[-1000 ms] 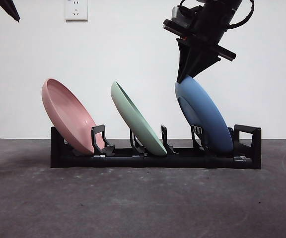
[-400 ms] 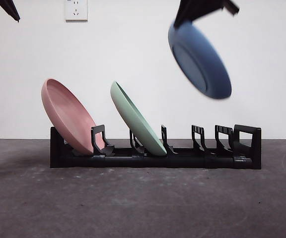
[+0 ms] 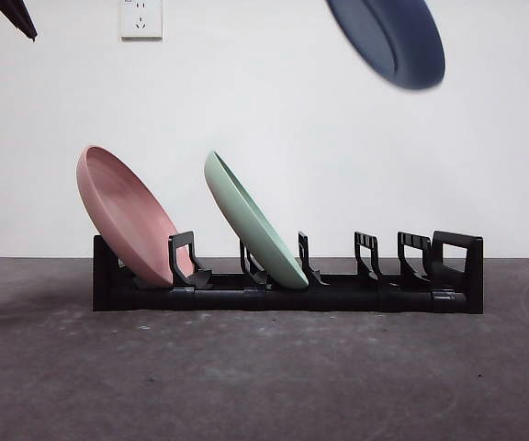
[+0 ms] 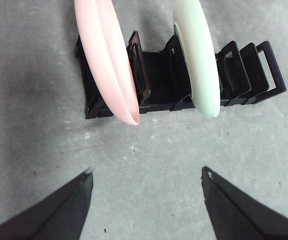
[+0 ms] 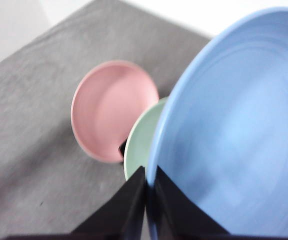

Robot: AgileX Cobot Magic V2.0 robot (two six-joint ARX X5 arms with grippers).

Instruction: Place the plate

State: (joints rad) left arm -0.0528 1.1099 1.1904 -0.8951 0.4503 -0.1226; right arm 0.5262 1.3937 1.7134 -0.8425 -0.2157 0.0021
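Pinching the rim of the blue plate, the right gripper has its two black jaws pressed close on either side of the plate's edge at the bottom of the right wrist view, which is soft with blur. In the front view only the lower part of that plate shows, tilted at the top right of the frame and cut off by the top edge; the gripper itself is out of that picture. Below it, the black rack stands on the grey table, holding the pink plate at its left end and the green plate in the middle, both leaning left. The rack's right-hand slots show bare. The left gripper hangs over the table with jaws spread wide.
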